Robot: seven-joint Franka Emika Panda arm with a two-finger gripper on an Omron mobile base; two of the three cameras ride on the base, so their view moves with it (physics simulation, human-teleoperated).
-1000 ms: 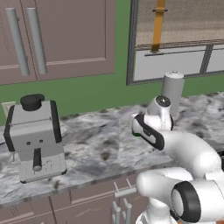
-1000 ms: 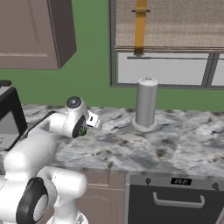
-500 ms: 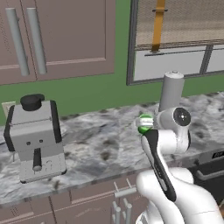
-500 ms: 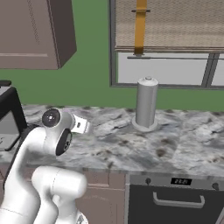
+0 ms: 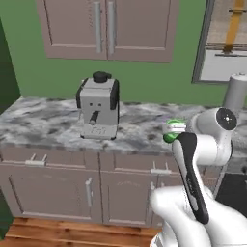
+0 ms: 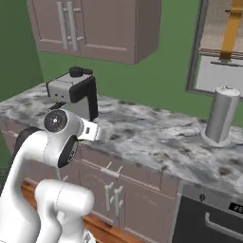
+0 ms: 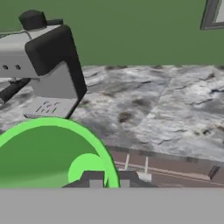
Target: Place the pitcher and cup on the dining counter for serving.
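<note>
No text, label, brand or number can be read on the grey box-shaped coffee machine (image 5: 98, 106), but the black oven panel (image 6: 236, 208) right of it shows clock digits, partly cut off.

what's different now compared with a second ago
The whole view has shifted, so the base has driven or turned: the grey coffee machine now sits mid-frame, the tall grey lidded canister far right. The arm swung round with it. The gripper stays shut on the small bright-green cup.
</note>
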